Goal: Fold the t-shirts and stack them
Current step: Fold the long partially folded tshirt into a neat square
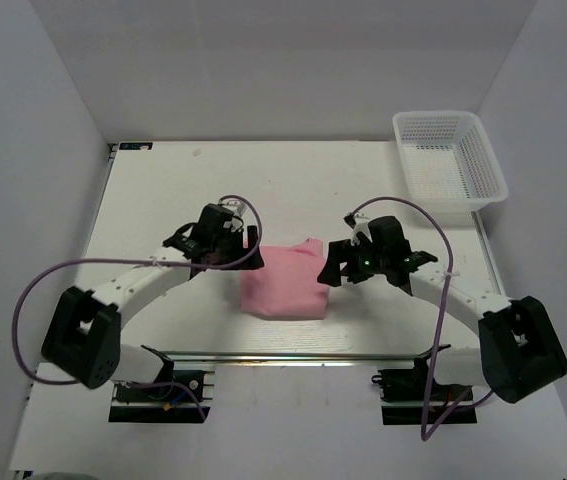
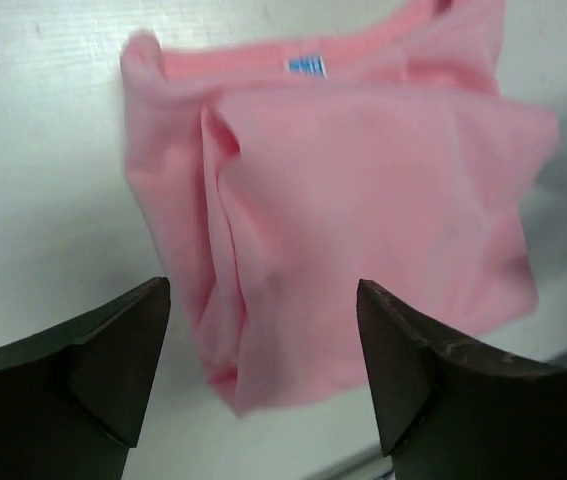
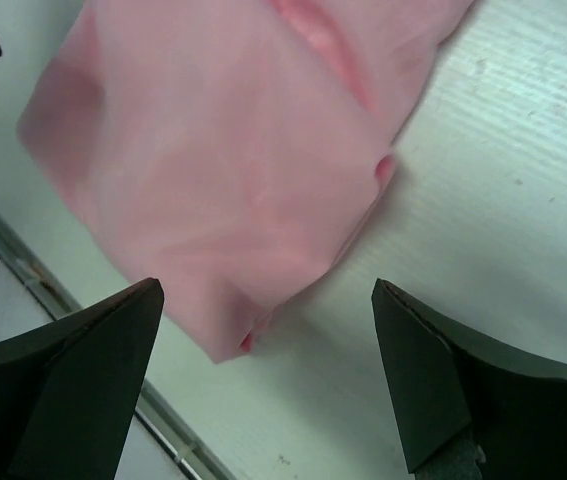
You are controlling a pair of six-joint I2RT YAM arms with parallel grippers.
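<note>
The light-pink t-shirt (image 1: pixel 285 281) lies folded into a small rough square on the white table, between my two arms. In the left wrist view the t-shirt (image 2: pixel 363 220) shows its collar and blue label at the top. My left gripper (image 2: pixel 263 385) is open just above the shirt's left edge, holding nothing. In the right wrist view the t-shirt (image 3: pixel 223 170) fills the upper left. My right gripper (image 3: pixel 268 385) is open beside the shirt's right corner, holding nothing. In the top view the left gripper (image 1: pixel 245 247) and right gripper (image 1: pixel 331 268) flank the shirt.
A white plastic mesh basket (image 1: pixel 450 157) stands at the table's back right corner. A metal rail (image 1: pixel 293 357) runs along the near edge by the arm bases. Grey walls close in the table (image 1: pixel 163 200) on three sides.
</note>
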